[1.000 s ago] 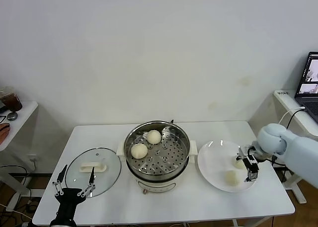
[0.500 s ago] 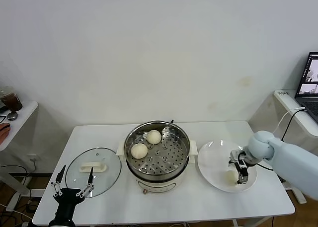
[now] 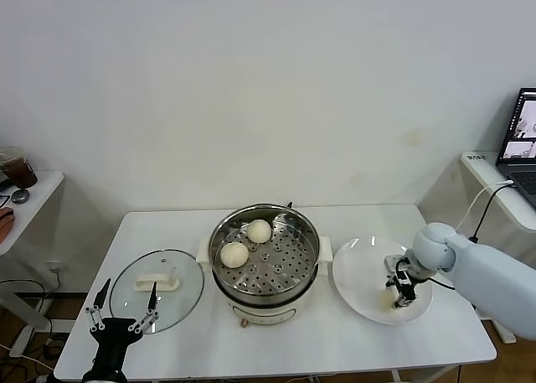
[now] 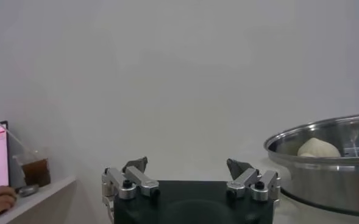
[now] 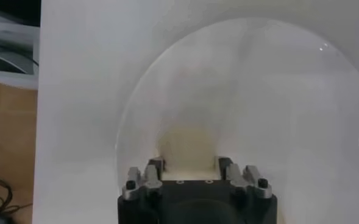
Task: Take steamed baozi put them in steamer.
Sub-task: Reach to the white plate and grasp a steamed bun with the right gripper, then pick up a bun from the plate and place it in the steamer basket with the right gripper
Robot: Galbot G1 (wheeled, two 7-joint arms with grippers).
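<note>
— White tabletop filled the lower half of the head view; what sat on it?

— At centre stood the steamer, its steel basket holding two steamed baozi: one toward the back and another at its left edge. Left of it lay a glass lid; right of it, a white plate.

— And the arms?

— The right gripper was down over the plate, lower right of centre, its jaws drawn in on a baozi. Only a pale sliver of that bun peeked out beside the fingers in the head view. The right wrist view showed it better, wedged between the fingertips, its lower part cut off by the gripper body.

— Was there another bun on the plate?

— I could not make one out; the gripper covered that spot.

— The left side?

— The left gripper hung parked at the bottom left, near the table's front edge, jaws spread wide and holding nothing. Its wrist view caught the steamer's rim and part of one bun.
</note>
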